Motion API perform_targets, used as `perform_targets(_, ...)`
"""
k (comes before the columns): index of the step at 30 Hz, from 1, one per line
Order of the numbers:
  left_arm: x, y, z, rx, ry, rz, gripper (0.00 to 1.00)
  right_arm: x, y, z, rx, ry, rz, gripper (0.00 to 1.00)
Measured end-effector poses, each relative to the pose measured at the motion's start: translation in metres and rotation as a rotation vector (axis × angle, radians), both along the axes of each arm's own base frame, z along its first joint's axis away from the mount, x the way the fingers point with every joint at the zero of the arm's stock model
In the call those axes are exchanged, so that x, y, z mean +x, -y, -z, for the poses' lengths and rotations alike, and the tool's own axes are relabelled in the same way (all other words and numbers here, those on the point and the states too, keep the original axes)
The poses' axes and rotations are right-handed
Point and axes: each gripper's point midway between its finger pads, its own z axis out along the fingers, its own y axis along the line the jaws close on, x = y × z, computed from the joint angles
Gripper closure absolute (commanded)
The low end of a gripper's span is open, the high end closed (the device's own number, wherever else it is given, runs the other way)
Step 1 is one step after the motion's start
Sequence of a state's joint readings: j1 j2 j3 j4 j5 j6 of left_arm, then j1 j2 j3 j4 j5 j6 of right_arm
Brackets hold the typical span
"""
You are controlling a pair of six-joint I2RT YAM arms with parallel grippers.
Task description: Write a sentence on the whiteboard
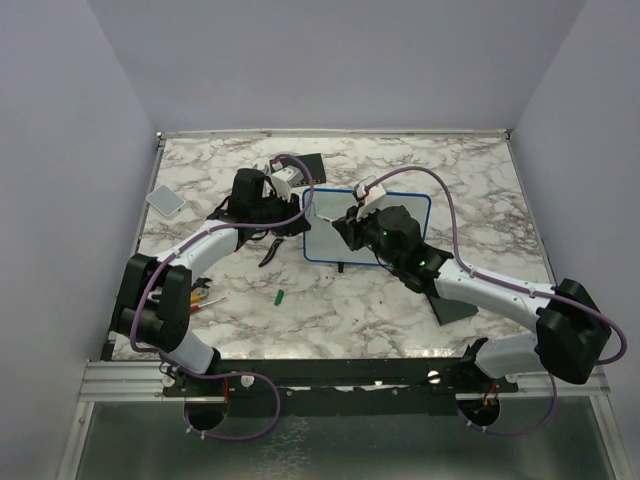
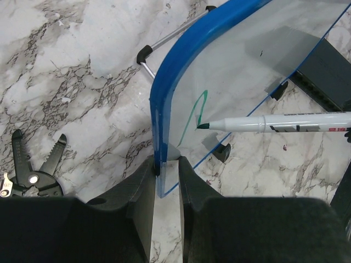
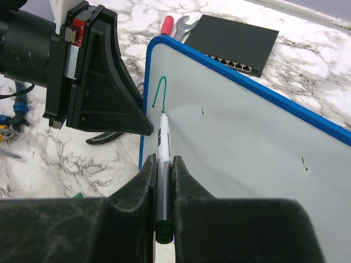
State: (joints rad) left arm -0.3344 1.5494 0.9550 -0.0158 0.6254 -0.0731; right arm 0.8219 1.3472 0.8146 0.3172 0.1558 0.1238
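Whiteboard [image 3: 247,142] has its left rim pinched by the left gripper [image 2: 167,164]; the right gripper [image 3: 163,164] clamps a marker [image 3: 163,139] (tip touching a green stroke [image 3: 158,93] near that rim).

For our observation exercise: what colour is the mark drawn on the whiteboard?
The mark is green, clearest in the right wrist view.

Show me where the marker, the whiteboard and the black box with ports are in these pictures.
marker [image 2: 247,125]: left wrist view, on its white barrel.
whiteboard [image 3: 252,159]: right wrist view, on its bare white surface.
black box with ports [image 3: 233,38]: right wrist view, on its top face.
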Motion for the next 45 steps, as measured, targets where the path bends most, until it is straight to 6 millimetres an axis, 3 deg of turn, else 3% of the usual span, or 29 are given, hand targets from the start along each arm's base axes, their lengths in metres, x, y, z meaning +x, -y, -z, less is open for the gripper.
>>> perform_targets(5, 0.001, -0.001, 0.0, 0.005, 0.004, -0.003, 0.79, 0.001, 0.004, -0.006, 0.002, 0.013, 0.023, 0.99)
perform_targets(13, 0.001, -0.001, 0.001, 0.006, 0.004, -0.004, 0.79, 0.008, 0.009, -0.032, 0.021, 0.07, 0.064, 0.99)
perform_targets(20, 0.001, -0.001, 0.001, 0.006, 0.005, -0.004, 0.79, 0.01, 0.01, -0.037, 0.017, 0.088, 0.067, 0.99)
perform_targets(29, -0.002, 0.001, 0.001, 0.007, -0.001, 0.004, 0.79, -0.016, 0.016, -0.064, 0.073, 0.146, -0.031, 0.99)
perform_targets(45, -0.002, 0.001, 0.001, 0.007, -0.001, 0.005, 0.79, -0.012, 0.011, -0.026, 0.02, 0.074, -0.029, 0.99)
